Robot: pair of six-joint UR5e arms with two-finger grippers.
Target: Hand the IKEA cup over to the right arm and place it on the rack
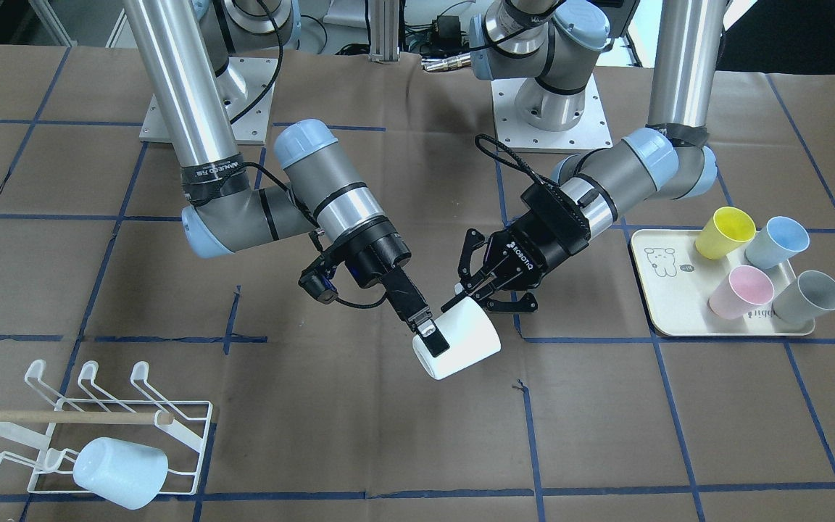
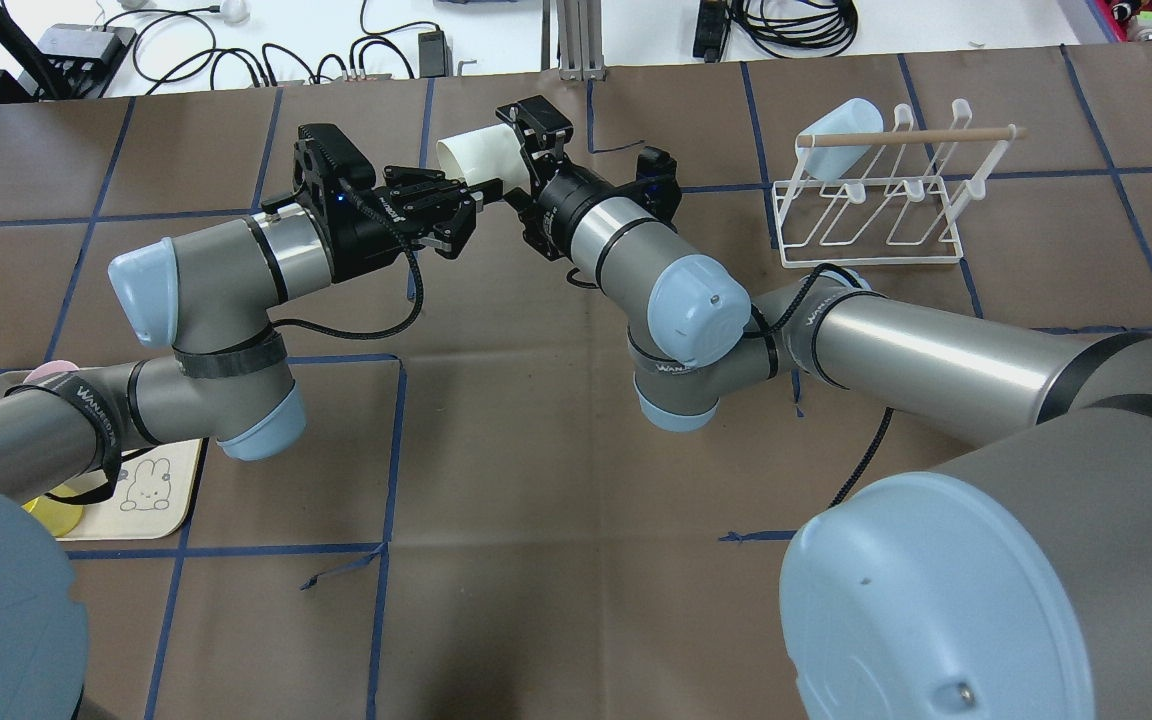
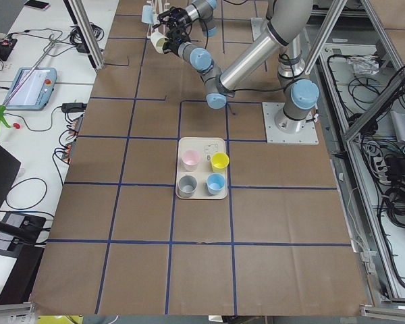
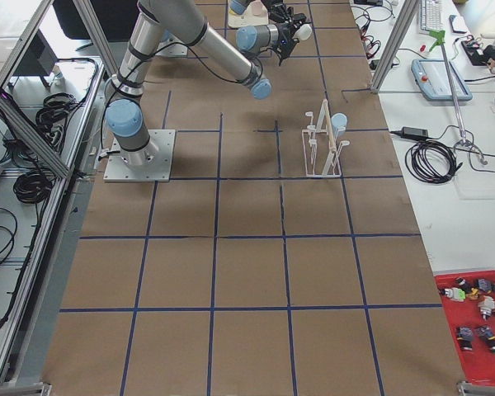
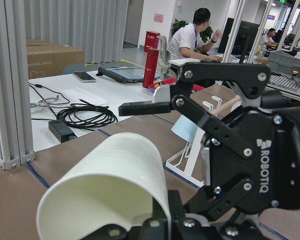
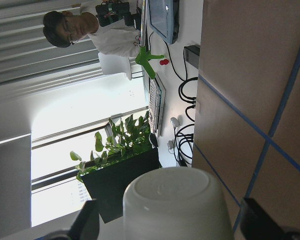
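Beyond the cup [image 5: 107,175], wrist views show people [image 5: 192,35].

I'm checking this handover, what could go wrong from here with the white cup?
The left hand pinches only the rim of the white plastic cup, so it might tilt or slip. The right hand, claw fingers spread, flanks the cup's base; pulling away sideways could knock it. The white wire rack already carries a pale-blue plastic cup, leaving fewer free prongs.

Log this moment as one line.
phase: handover | white cup: mid-air | left gripper: shut on rim | right gripper: open around base | rack: holds pale-blue cup
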